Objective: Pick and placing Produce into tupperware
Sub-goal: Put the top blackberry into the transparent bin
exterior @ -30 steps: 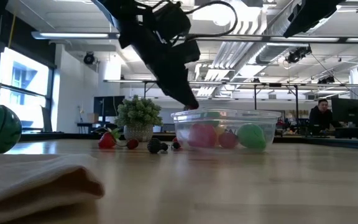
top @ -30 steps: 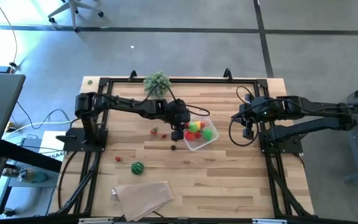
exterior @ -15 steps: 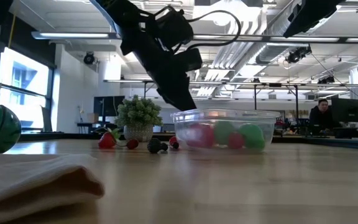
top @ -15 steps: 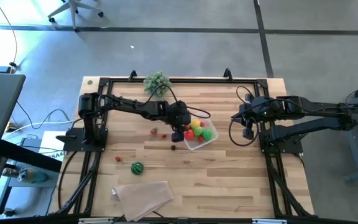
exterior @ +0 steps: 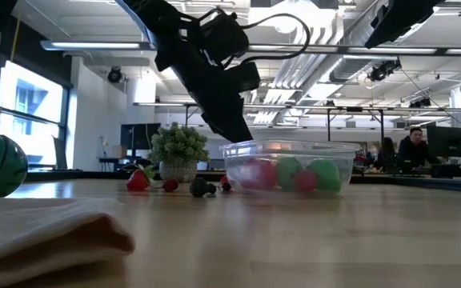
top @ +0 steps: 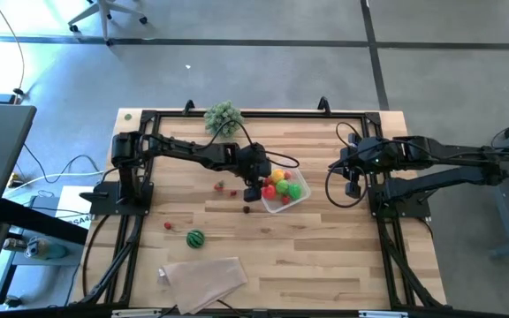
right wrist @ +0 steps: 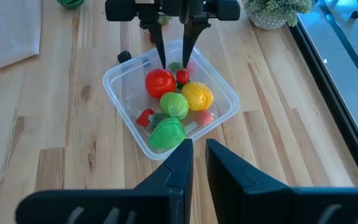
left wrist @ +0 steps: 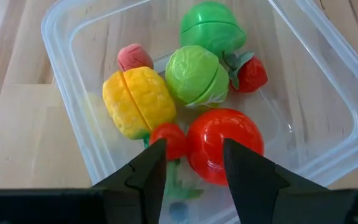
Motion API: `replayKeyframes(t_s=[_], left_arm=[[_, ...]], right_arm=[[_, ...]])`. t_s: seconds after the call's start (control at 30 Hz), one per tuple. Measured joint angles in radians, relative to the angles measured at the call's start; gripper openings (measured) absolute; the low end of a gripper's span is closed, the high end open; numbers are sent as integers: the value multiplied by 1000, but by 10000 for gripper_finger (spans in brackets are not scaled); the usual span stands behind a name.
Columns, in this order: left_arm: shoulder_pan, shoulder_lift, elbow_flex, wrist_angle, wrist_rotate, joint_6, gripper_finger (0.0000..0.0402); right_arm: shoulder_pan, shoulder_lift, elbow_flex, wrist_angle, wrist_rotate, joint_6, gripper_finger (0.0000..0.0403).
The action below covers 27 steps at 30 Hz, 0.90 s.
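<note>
Light falls evenly from above on my surface [top: 325, 230], bright, with only soft, short shadows. In the low view, ceiling lamps [exterior: 94, 46] and a window [exterior: 24, 108] glare behind me, turning my left arm [exterior: 206, 72] into a silhouette; the cloth [exterior: 46, 232] nearest the lens is blurred. The tupperware [left wrist: 328, 81] shows faint sheen.

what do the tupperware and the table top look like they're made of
The tupperware: clear, glossy plastic by the look; the wood and the toy produce show through its walls, and its rim catches highlights.

The table: light wooden planks, it seems, with visible grain, seams and knots and a smooth matte finish.
</note>
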Motion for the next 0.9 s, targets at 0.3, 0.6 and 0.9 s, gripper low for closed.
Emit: replayKeyframes(t_s=[0.3,0.6,0.9], left_arm=[[0,-1,63,-67,0,-5,154],[0,-2,300,-539,-8,-53,154],[4,-16,354,-851,-127,-75,154]], right_arm=[[0,0,0,0,0,0,34],[0,0,0,0,0,0,34],[0,0,0,0,0,0,34]])
